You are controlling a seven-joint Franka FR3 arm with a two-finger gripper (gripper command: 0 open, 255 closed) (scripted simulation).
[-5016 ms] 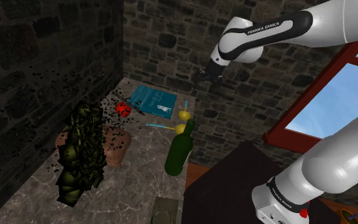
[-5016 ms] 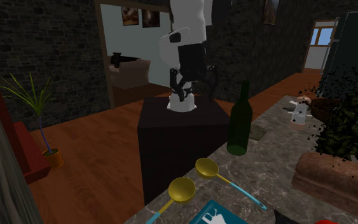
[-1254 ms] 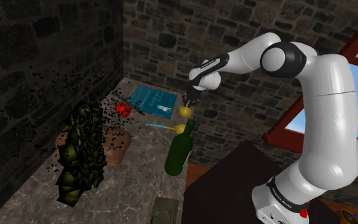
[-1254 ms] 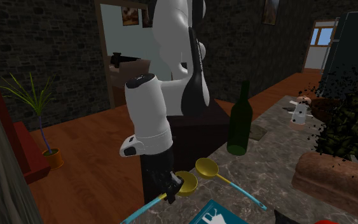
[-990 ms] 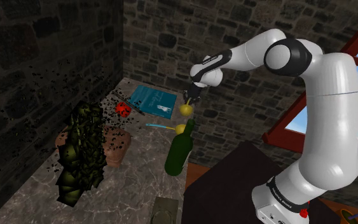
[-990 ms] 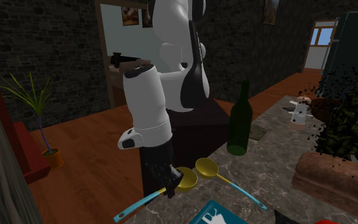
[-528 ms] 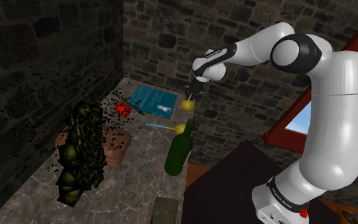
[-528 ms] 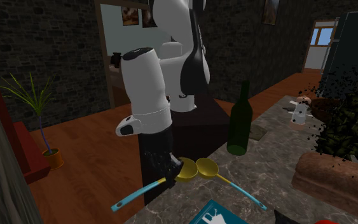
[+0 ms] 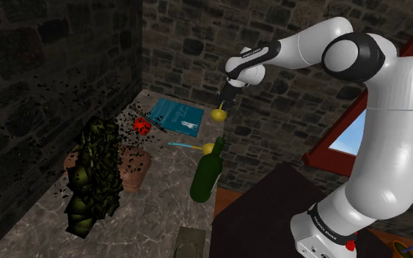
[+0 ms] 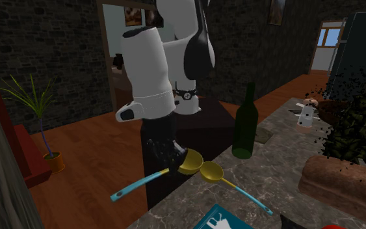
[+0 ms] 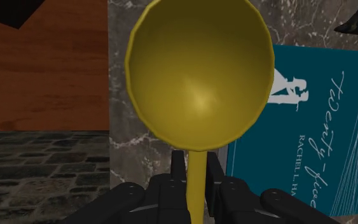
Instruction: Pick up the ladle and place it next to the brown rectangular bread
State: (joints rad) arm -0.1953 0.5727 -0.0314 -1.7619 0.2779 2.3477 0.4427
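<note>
Ladle [image 9: 217, 113], yellow bowl, teal handle: clasped at the neck between the fingers [image 11: 179, 167] of my gripper [image 9: 223, 102], in the air above the marble counter [image 9: 161, 198]. Shoulder view, left to right: brown bread [image 9: 133, 168], teal book [image 9: 175, 116], second ladle [image 9: 209, 149] lying flat, green bottle [image 9: 207, 176] upright.

Looks like a home: dark stone walls [image 10: 45, 39], wood floor [image 10: 90, 153], potted plant [image 10: 35, 104] at 9 o'clock in the second exterior view, framed pictures [image 10: 134, 16] through a doorway [image 10: 113, 45] at 12 o'clock, and a marble counter [image 10: 272, 175] bearing a bottle [image 10: 245, 127], bread [image 10: 344, 182] and a book [image 10: 223, 220]
</note>
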